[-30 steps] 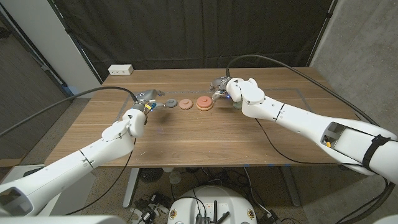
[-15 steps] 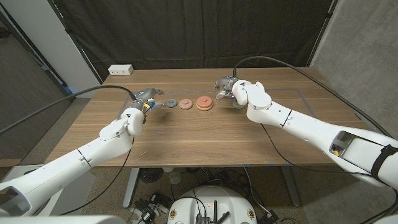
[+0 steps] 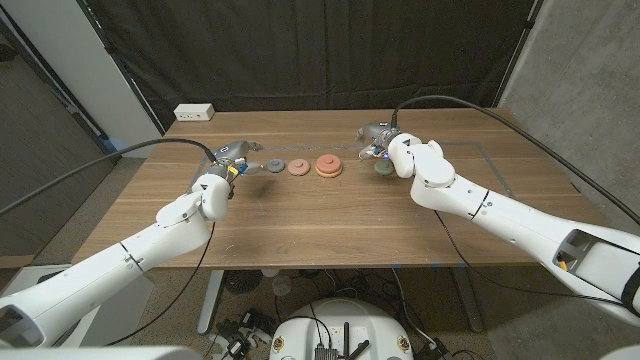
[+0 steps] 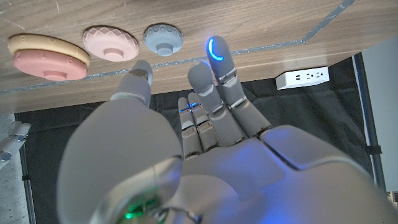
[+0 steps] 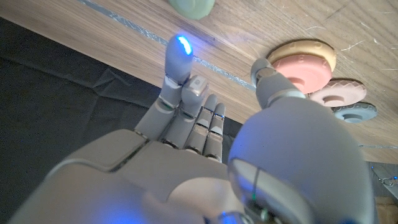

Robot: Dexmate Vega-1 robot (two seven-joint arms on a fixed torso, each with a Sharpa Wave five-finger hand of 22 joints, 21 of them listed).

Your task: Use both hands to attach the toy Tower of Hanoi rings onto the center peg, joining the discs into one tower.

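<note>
Three toy pieces lie in a row on the table: a grey-blue disc (image 3: pixel 271 165), a pink disc (image 3: pixel 298 167) and a red disc stacked on a tan one (image 3: pixel 327 165). A pale green disc (image 3: pixel 383 168) lies apart, to the right of the stack. My left hand (image 3: pixel 238 158) hovers just left of the grey-blue disc (image 4: pixel 163 38), fingers (image 4: pixel 214 68) spread and holding nothing. My right hand (image 3: pixel 378 138) is above and behind the green disc (image 5: pixel 191 6), holding nothing, with one fingertip (image 5: pixel 178 53) stretched out near it. The stack (image 5: pixel 303 61) lies beside its thumb.
A white power strip (image 3: pixel 194 112) lies at the table's far left corner. A black curtain hangs behind the table (image 3: pixel 330 220). Cables trail from both arms over the table's edges. Thin tape lines mark the wood near the discs.
My right hand has drawn to the right, away from the red and tan stack, and stands over the green disc. The left hand has barely moved.
</note>
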